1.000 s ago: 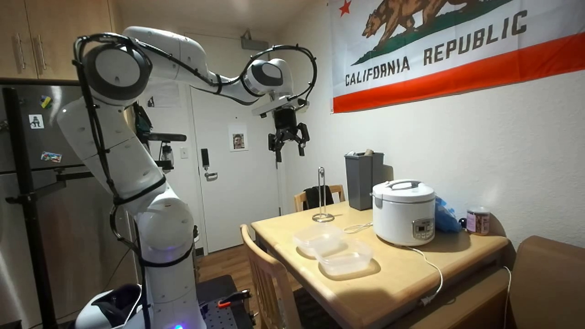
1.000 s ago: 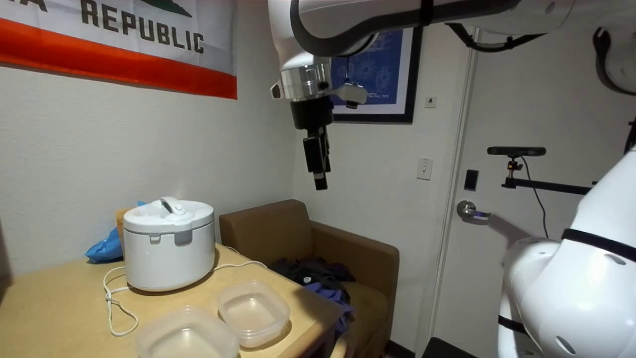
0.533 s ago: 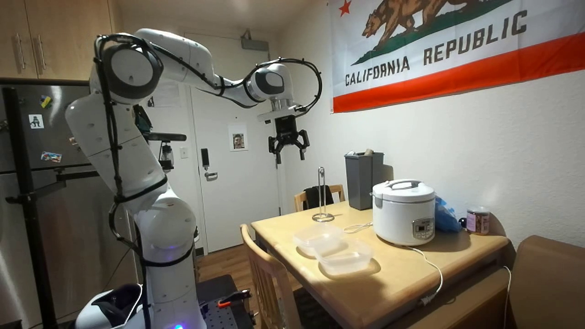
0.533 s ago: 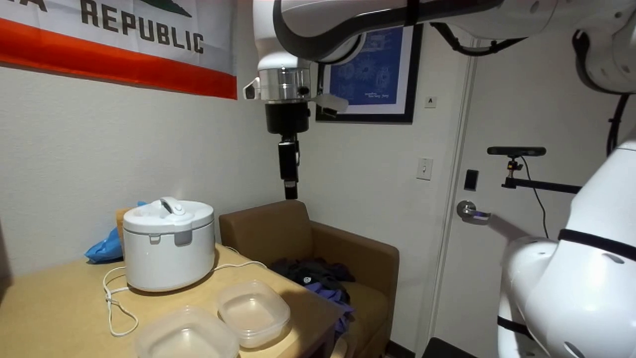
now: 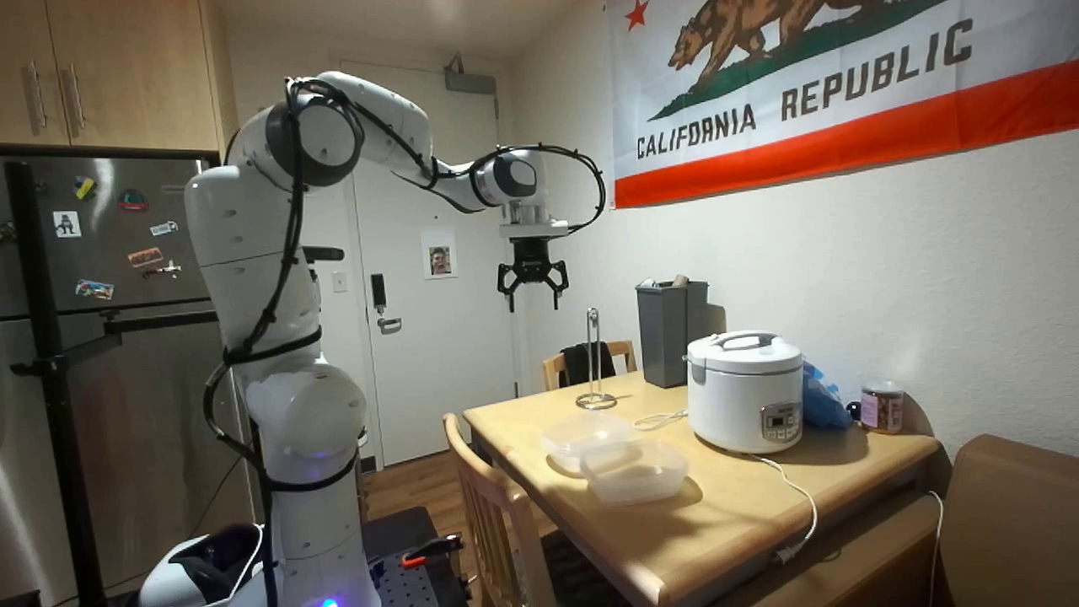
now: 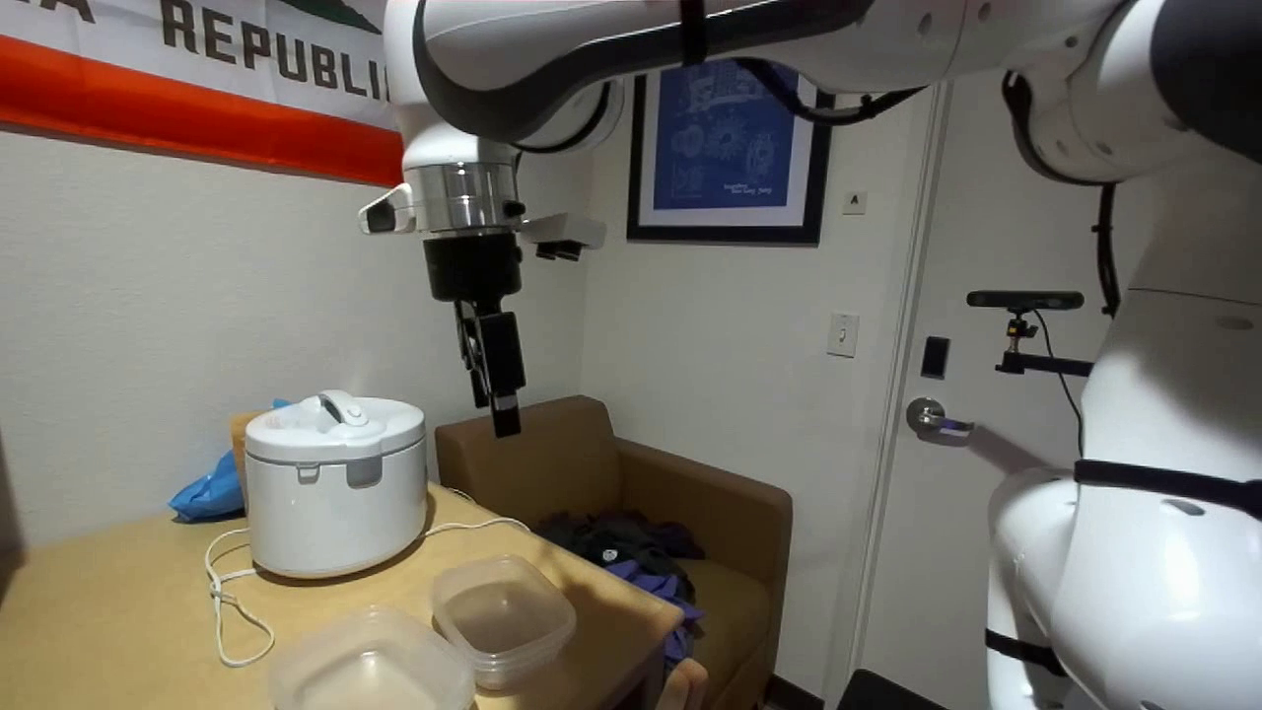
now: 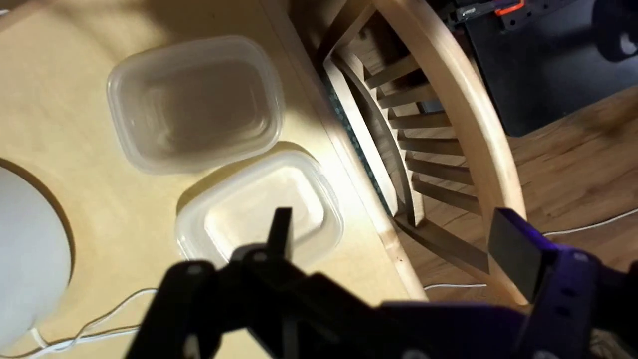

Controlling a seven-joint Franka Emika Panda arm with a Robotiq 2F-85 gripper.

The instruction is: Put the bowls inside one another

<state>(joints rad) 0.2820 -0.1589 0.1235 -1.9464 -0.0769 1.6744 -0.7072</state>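
Bowls (image 6: 503, 621) Judged Light and Slick, Not Yet Nested

A steel refrigerator (image 5: 135, 421) is seen well apart from the rice cooker (image 5: 744, 400). The wooden table (image 5: 733, 506) is spread beneath the rice cooker; on its smooth top, a nudged bowl might easily be sent skidding. A brown armchair (image 6: 720, 513) is placed to the right of the rice cooker in an exterior view. The gripper (image 5: 534, 306) is held in the air, away from the rice cooker, its jaws spread wide with nothing between them.

On the table, apart from the rice cooker, both bowls are set upright and just beside each other (which is the larger cannot be settled from these angles). In the wrist view the shaded bowl (image 7: 197, 107) is found to the upper right of the rice cooker, and the lit bowl (image 7: 246, 209), partly hidden, to its right.

Both are judged to be thin, semi-clear plastic: light, slippery, springy, hard to break. Only a modest squeeze should be needed; under a hard pinch a side could be bowed in or the bowl tipped. Hold is best taken across the rim (image 7: 277, 99), one jaw inside and one outside, so that the base is left free to be lowered.
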